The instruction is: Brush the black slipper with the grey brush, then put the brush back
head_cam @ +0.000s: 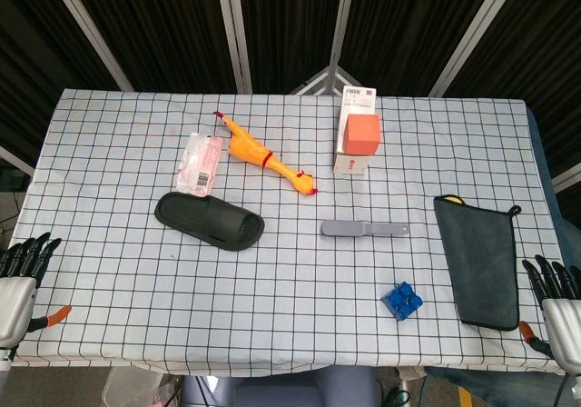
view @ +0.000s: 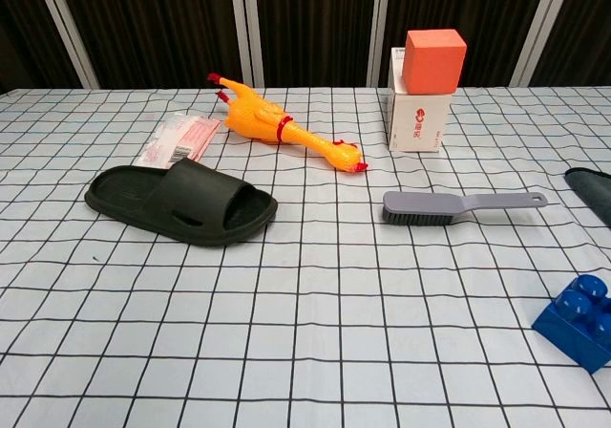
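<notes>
The black slipper (head_cam: 209, 220) (view: 181, 203) lies left of the table's middle, its toe end pointing right. The grey brush (head_cam: 363, 229) (view: 456, 204) lies flat to its right, bristles down, handle pointing right. My left hand (head_cam: 20, 278) is held above the table's front left corner, fingers apart and holding nothing. At the front right corner my right hand (head_cam: 558, 298) is held the same way, empty. Both hands are far from the slipper and the brush. Neither hand shows in the chest view.
A yellow rubber chicken (head_cam: 265, 159) (view: 282, 130) and a pink packet (head_cam: 200, 163) (view: 179, 139) lie behind the slipper. An orange block on a white box (head_cam: 357, 142) (view: 424, 88) stands behind the brush. A grey cloth (head_cam: 479, 260) and a blue brick (head_cam: 402, 300) (view: 579, 321) lie at the right.
</notes>
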`<state>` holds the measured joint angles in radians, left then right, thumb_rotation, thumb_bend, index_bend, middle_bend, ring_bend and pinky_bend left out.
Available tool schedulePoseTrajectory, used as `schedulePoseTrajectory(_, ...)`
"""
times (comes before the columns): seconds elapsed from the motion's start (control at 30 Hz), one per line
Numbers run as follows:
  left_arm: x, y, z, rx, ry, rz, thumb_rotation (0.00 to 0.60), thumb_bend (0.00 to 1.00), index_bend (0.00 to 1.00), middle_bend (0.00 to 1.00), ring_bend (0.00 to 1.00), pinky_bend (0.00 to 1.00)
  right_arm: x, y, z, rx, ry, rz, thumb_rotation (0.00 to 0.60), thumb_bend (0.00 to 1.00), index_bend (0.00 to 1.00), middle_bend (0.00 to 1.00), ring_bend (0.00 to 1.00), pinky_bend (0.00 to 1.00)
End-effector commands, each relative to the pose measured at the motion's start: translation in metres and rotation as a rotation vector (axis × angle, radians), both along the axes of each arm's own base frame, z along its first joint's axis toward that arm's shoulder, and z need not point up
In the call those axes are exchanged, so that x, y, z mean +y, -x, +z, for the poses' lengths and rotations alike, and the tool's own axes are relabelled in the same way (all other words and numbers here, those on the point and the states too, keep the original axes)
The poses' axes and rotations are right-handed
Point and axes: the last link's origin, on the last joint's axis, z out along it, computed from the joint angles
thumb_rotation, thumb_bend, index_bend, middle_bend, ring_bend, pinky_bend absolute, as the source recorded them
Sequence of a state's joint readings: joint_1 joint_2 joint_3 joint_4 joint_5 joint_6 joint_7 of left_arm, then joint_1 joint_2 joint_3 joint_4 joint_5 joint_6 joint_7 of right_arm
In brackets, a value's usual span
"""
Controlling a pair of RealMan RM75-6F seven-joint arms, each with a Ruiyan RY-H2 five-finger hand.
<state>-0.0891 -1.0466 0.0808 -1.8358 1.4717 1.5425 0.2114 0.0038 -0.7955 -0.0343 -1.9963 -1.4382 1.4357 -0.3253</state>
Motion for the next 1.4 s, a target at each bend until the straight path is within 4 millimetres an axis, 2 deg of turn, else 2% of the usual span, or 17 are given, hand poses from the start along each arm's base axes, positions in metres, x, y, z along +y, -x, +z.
schedulePoseTrajectory(0.03,0.000,0.000,0.000,0.002,-0.006,-0.004,0.600,0.05,0.00,0.00,0.00,0.00,0.000,0.000,0.000,-0.002,0.003,0.000,0.600,0.35,0.00,0.00,0.00,0.00)
schedulePoseTrajectory(0.3,0.005,-0.002,-0.002,-0.008,-0.021,-0.033,0.600,0.05,0.00,0.00,0.00,0.00,-0.004,-0.003,0.000,-0.035,0.019,0.025,0.600,0.35,0.00,0.00,0.00,0.00)
schedulePoseTrajectory(0.43,0.007,-0.002,-0.001,-0.024,-0.045,-0.068,0.600,0.05,0.00,0.00,0.00,0.00,-0.014,-0.007,-0.012,-0.088,0.031,0.085,0.600,0.35,0.00,0.02,0.00,0.00)
schedulePoseTrajectory(0.5,0.008,-0.004,0.000,-0.030,-0.063,-0.094,0.600,0.05,0.00,0.00,0.00,0.00,-0.023,-0.011,-0.023,-0.102,0.019,0.124,0.600,0.35,0.02,0.06,0.00,0.01)
schedulePoseTrajectory(0.6,0.010,-0.005,0.000,-0.028,-0.090,-0.134,0.600,0.05,0.00,0.00,0.00,0.00,-0.042,-0.021,-0.044,-0.107,-0.023,0.181,0.600,0.35,0.10,0.12,0.03,0.02)
schedulePoseTrajectory(0.73,0.008,-0.006,0.003,-0.030,-0.130,-0.176,0.600,0.05,0.00,0.00,0.00,0.00,-0.063,-0.038,-0.075,-0.132,-0.077,0.223,0.600,0.35,0.13,0.15,0.05,0.02)
schedulePoseTrajectory(0.97,0.012,0.000,0.003,-0.005,-0.162,-0.157,0.600,0.05,0.00,0.00,0.00,0.00,-0.095,-0.059,-0.118,-0.147,-0.170,0.246,0.600,0.35,0.18,0.23,0.10,0.09)
schedulePoseTrajectory(1.17,0.018,0.005,-0.002,0.010,-0.138,-0.121,0.600,0.06,0.00,0.00,0.00,0.00,-0.129,-0.079,-0.156,-0.164,-0.218,0.251,0.600,0.35,0.22,0.27,0.14,0.14)
schedulePoseTrajectory(1.4,0.021,0.008,-0.001,0.013,-0.143,-0.104,0.600,0.07,0.00,0.00,0.00,0.00,-0.161,-0.092,-0.185,-0.133,-0.238,0.262,0.600,0.35,0.22,0.28,0.15,0.18)
